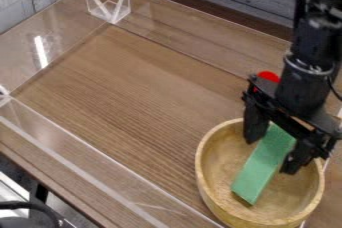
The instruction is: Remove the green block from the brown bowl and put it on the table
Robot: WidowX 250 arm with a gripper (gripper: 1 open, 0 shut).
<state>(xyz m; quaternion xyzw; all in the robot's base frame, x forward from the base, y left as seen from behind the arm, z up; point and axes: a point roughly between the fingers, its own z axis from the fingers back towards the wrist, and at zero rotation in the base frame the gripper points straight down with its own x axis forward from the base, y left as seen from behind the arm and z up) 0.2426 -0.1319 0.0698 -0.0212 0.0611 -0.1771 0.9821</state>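
The green block (263,168), a long flat bar, lies slanted inside the brown bowl (214,172) at the lower right of the table (120,82). My black gripper (285,142) hangs straight down over the bowl's far side, open. One finger (253,130) stands left of the block's upper end and the other finger (318,150) to its right, so the jaws straddle that end. Nothing is held. Whether the fingertips touch the block cannot be told.
A red rounded object (269,77) sits just behind the gripper, mostly hidden by it. Clear acrylic walls (54,137) run along the table's edges, and a clear stand (107,5) sits at the far left corner.
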